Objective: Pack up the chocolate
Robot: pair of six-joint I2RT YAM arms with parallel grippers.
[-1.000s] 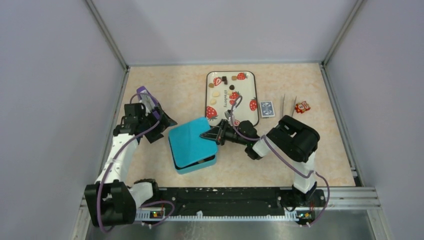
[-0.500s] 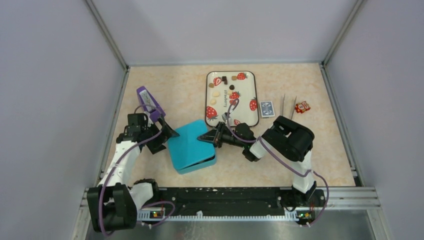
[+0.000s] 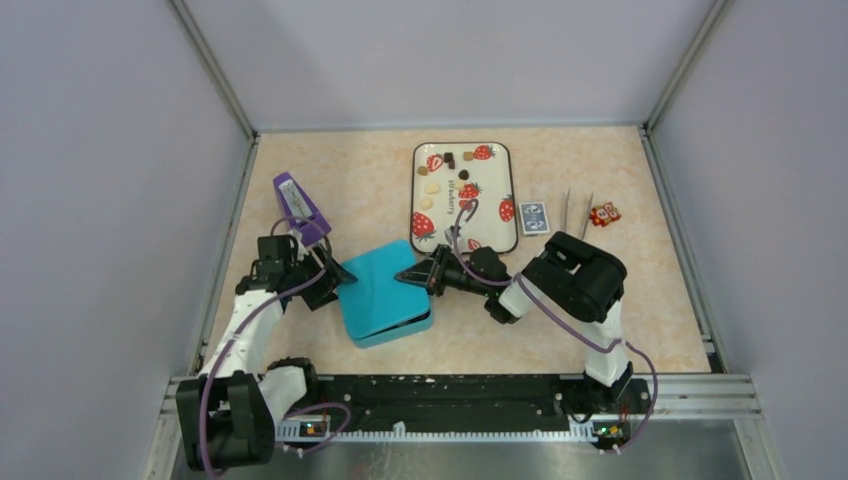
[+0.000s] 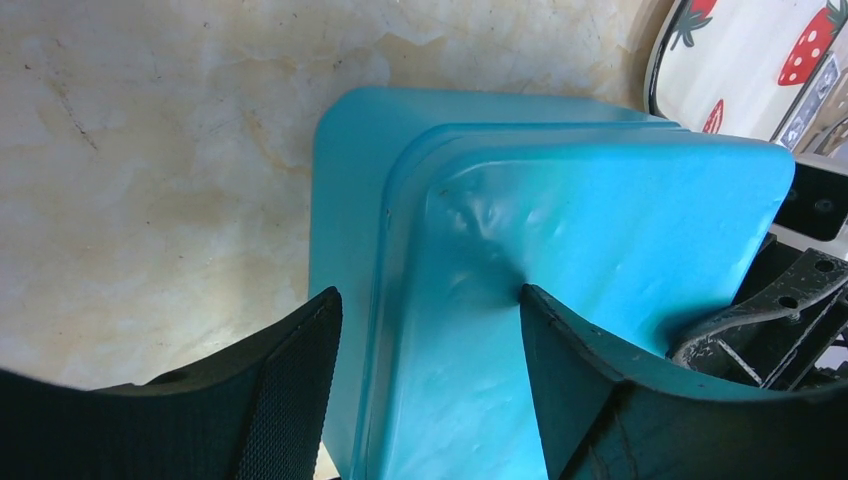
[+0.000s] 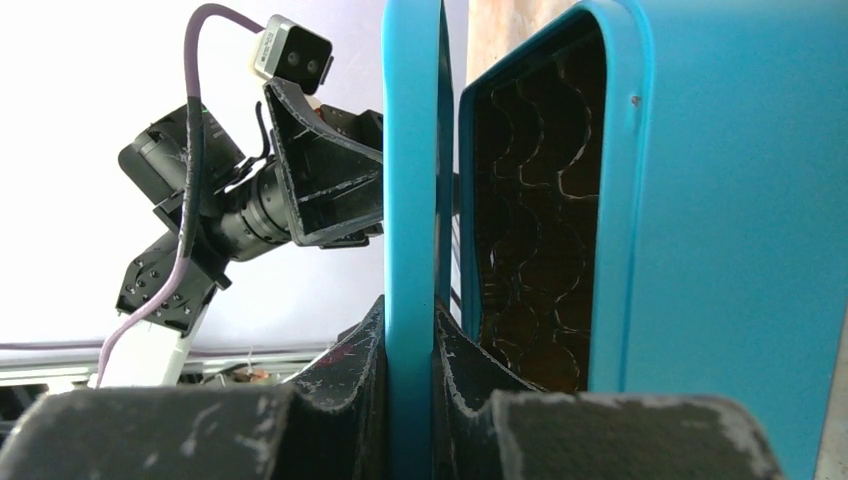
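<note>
Top view: chocolate (image 3: pixel 432 186) lies on the strawberry tray (image 3: pixel 514 200), far-middle tabletop. Teal box (image 3: pixel 385 290) sits near-middle.
Left wrist: left claw (image 4: pixel 428 298) part-open astride the box's left edge; clamped or not, cannot tell.
Right wrist: right claw (image 5: pixel 410 340) pinched shut on the lid (image 5: pixel 410 150), gapped from the base.
Step, likely: opening. Next: hold the base, swing the lid clear.

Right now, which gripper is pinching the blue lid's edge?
The right gripper: it is shut on the lid's thin edge. The left gripper just straddles the box's other side, its jaws apart.
</note>
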